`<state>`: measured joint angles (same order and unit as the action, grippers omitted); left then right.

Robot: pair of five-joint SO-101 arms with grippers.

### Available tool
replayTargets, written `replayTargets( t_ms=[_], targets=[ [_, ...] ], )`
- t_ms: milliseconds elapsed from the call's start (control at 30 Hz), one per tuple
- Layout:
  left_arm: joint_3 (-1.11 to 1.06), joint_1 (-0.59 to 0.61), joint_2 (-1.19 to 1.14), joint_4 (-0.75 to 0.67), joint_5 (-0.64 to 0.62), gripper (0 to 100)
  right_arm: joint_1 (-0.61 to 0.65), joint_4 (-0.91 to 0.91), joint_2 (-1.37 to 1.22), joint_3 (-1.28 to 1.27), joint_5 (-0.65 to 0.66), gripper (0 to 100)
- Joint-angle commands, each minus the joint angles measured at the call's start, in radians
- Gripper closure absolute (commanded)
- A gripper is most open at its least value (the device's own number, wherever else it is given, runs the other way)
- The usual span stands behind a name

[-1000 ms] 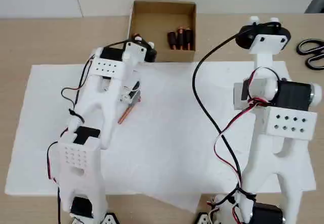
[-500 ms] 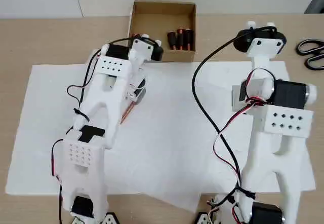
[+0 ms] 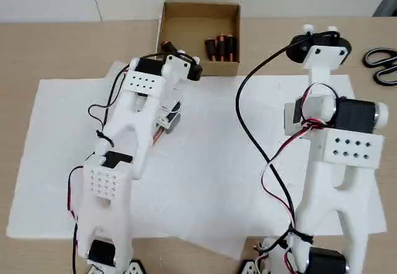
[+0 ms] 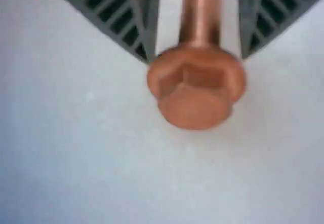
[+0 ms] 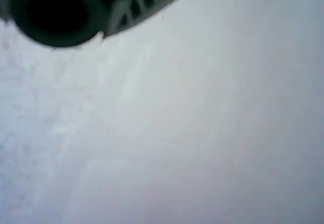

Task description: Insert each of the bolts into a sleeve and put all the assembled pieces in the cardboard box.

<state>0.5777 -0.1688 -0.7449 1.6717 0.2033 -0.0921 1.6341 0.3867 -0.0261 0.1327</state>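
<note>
Bolt (image 4: 196, 89) lies on the white sheet (image 3: 211, 162), at 7 o'clock from the cardboard box (image 3: 201, 4); we see the left claw (image 4: 196, 51) released, straddling its shaft. Of the right claw (image 5: 116, 11) we cannot tell the grip.

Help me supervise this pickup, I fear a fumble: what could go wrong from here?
1. The left gripper straddles the copper hex-head bolt, jaws clear of its shank; closing off-centre might roll it across the white paper sheet.
2. The left arm sits close to the brown cardboard box; lifting toward it could clip the wall.
</note>
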Motion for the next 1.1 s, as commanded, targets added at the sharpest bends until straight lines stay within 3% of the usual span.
replayTargets(
  t_ms=[0, 567, 800, 1067],
  targets=[
    [0.025, 0.005, 0.008, -0.032, -0.003, 89, 0.005, -0.018, 0.025, 0.002, -0.012, 99.4],
    [0.027, 0.003, -0.040, -0.060, -0.017, 89, 0.005, -0.018, 0.025, 0.000, -0.012, 99.4],
    [0.045, 0.003, -0.094, -0.060, -0.046, 99, 0.005, -0.015, 0.025, 0.000, -0.012, 99.4],
    [0.217, -0.005, -0.092, 0.055, -0.060, 99, 0.005, -0.016, 0.025, 0.000, -0.012, 99.4]
  ],
)
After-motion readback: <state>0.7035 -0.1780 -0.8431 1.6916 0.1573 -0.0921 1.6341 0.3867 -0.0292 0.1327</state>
